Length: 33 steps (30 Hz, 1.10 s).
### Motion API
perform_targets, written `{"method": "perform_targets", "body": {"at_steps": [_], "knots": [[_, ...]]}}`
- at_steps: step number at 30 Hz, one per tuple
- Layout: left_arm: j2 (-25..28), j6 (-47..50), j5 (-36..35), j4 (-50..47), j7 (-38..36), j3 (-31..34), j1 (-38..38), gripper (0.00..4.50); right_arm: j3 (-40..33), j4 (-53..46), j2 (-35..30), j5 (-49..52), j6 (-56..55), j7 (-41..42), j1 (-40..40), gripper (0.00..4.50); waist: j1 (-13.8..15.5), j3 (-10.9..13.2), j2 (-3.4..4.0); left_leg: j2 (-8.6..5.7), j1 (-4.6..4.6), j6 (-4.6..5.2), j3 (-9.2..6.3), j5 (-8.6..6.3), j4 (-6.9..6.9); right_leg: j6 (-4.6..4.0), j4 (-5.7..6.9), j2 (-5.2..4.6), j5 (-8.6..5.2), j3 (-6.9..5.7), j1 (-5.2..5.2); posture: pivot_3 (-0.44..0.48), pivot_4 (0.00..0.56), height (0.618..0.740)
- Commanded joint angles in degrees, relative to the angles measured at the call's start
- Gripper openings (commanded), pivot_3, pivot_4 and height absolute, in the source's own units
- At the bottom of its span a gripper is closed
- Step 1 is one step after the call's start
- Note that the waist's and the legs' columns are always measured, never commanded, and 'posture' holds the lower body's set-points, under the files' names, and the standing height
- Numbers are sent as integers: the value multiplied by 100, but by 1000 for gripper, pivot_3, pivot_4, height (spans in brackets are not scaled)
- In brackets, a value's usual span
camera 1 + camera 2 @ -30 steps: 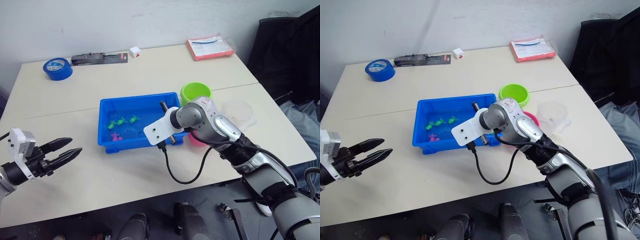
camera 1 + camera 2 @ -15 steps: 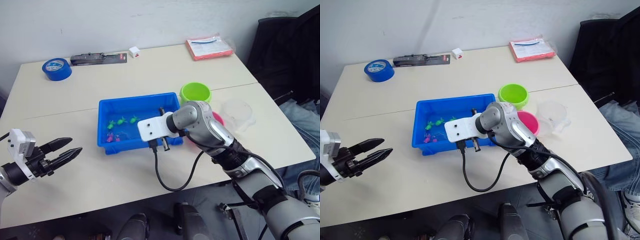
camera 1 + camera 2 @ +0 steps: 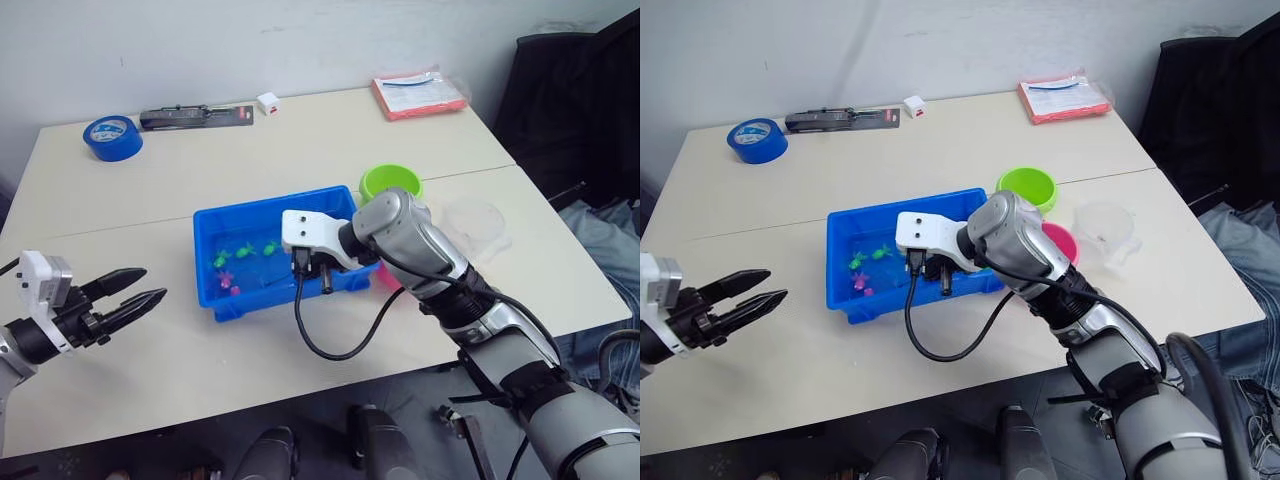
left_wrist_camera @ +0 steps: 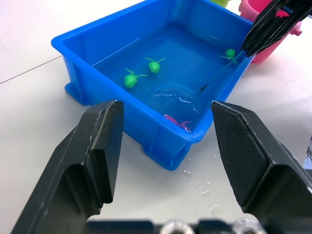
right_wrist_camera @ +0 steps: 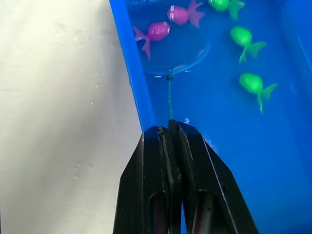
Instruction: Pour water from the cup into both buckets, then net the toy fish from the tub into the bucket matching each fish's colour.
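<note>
Now the right tool (image 5: 169,130) is pressed together on the thin handle of the net (image 5: 176,53), whose hoop lies sunk in the water of the tub (image 3: 215,222) at its near side, just beside two pink fish (image 5: 157,31). Three green fish (image 5: 254,84) float farther in. The tub sits mid-table (image 3: 150,180), with the green bucket (image 3: 388,178) at its far right corner, the pink bucket (image 3: 1065,243) to its right and the clear cup (image 3: 1105,230) right of that. Over the table's near left, the left tool (image 3: 130,296) hangs with fingers spread, well apart from the tub
</note>
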Motion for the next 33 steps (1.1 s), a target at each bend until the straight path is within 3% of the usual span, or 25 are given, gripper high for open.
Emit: {"method": "perform_targets", "body": {"at_steps": [1, 33], "knots": [[-13, -115, -22, -31, 1, 30, -51, 3101, -131, -82, 4, 275, -53, -119, -140, 780, 0, 0, 0, 0, 0, 0, 0, 0, 0, 0, 0, 0, 0, 0, 0, 0, 150, 740], [21, -203, -21, 2, -54, -432, -453, 3101, -493, -106, -766, 1199, 305, -749, -488, 780, 26, 0, 0, 0, -3, 0, 0, 0, 0, 0, -1, -2, 0, -1, -1, 0, 150, 740]]}}
